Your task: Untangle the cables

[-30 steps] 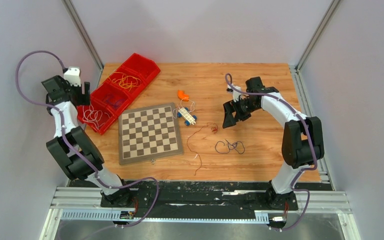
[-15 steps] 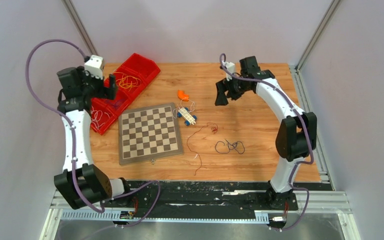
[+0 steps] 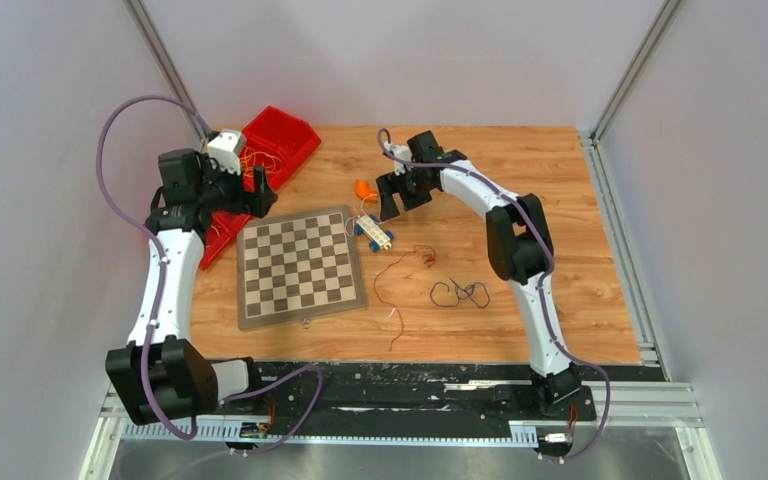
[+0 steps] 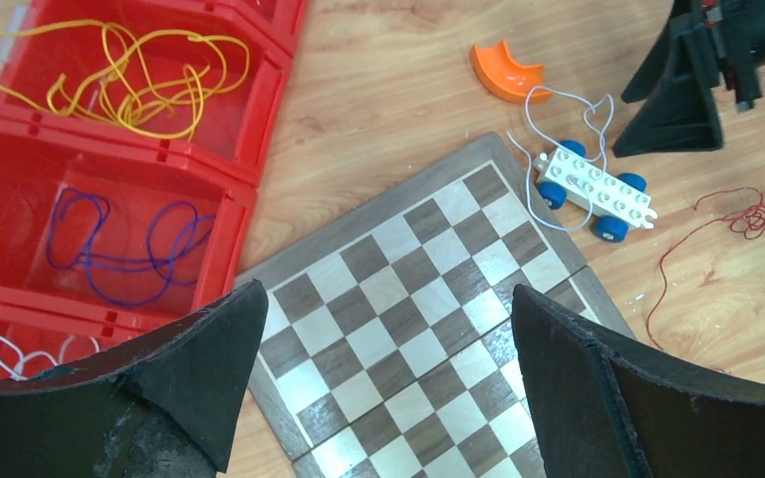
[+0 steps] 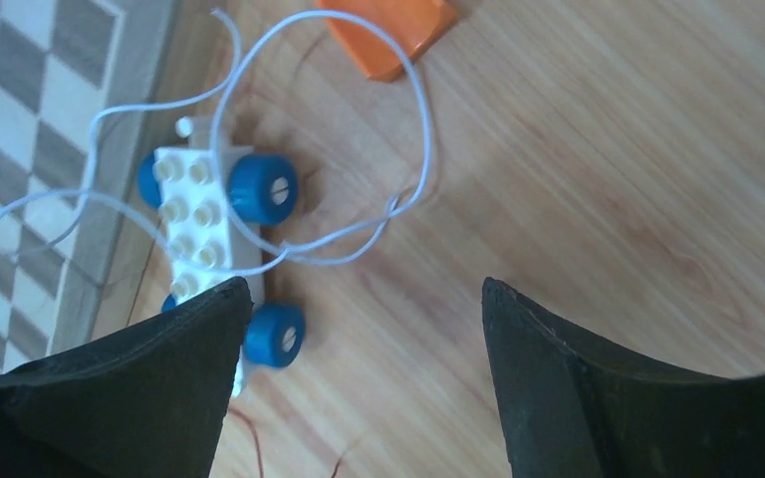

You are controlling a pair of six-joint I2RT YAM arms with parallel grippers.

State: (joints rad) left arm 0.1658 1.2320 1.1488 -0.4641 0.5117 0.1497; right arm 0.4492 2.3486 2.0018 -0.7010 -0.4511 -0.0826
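Top external view shows both arms swung inward over the past second. The left tool (image 3: 256, 190) has come from the outer side of the red bins (image 3: 285, 135) to hover over their inner edge, by the far corner of the chessboard (image 3: 300, 265). Its jaws have spread to their widest, with nothing between them. The right tool (image 3: 396, 196) has travelled from the open right half of the tabletop (image 3: 600, 200) to hang just above the toy car (image 3: 373, 232) and the orange piece (image 3: 364, 189). It too is wide and empty. From its wrist I see the white cable (image 5: 420, 129) looped around and over the car, directly ahead of the fingers.

None of the cables has moved. The yellow cable (image 4: 110, 75) and purple cable (image 4: 125, 239) lie in separate bin compartments. The dark red cable (image 4: 747, 211) and black cable (image 3: 460, 293) lie loose on the wood, apart from each other. My reading is that the white one, caught on the car, is next, and the right tool is lined up to reach for it.
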